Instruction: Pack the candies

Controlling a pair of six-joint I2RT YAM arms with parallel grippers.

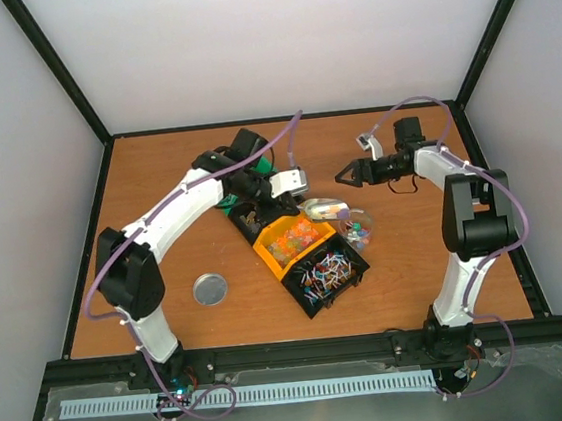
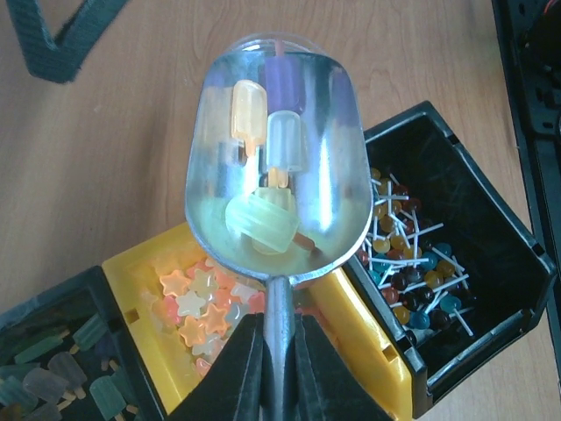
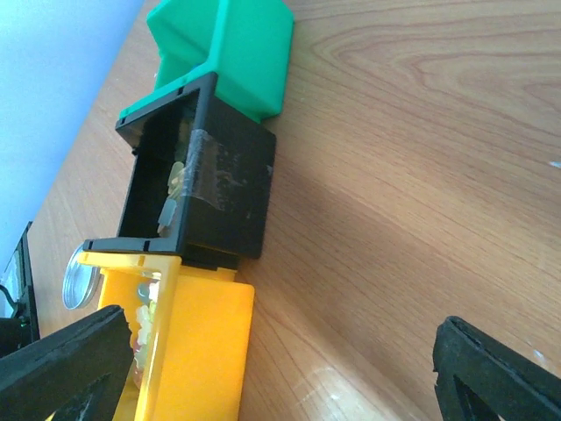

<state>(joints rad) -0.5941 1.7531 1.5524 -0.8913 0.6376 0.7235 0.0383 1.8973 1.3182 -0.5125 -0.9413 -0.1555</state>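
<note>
My left gripper [image 2: 279, 331] is shut on the handle of a small silver scoop [image 2: 276, 167]. Its bowl carries a few popsicle-shaped candies [image 2: 263, 219] in orange, purple, white and pale yellow. In the top view the scoop [image 1: 325, 208] hovers beside a clear jar [image 1: 361, 228] with mixed candies in it. Below the scoop sit a yellow bin [image 2: 359, 338] of star candies [image 2: 197, 303], a black bin [image 2: 491, 237] of lollipops [image 2: 412, 263] and a black bin of popsicle candies [image 2: 53, 373]. My right gripper [image 1: 343, 175] hangs open and empty over bare table behind the bins.
A round silver lid [image 1: 210, 289] lies on the table left of the bins. A green bin [image 3: 237, 53] stands at the far end of the bin row, next to a black bin [image 3: 219, 193]. Black frame rails edge the table.
</note>
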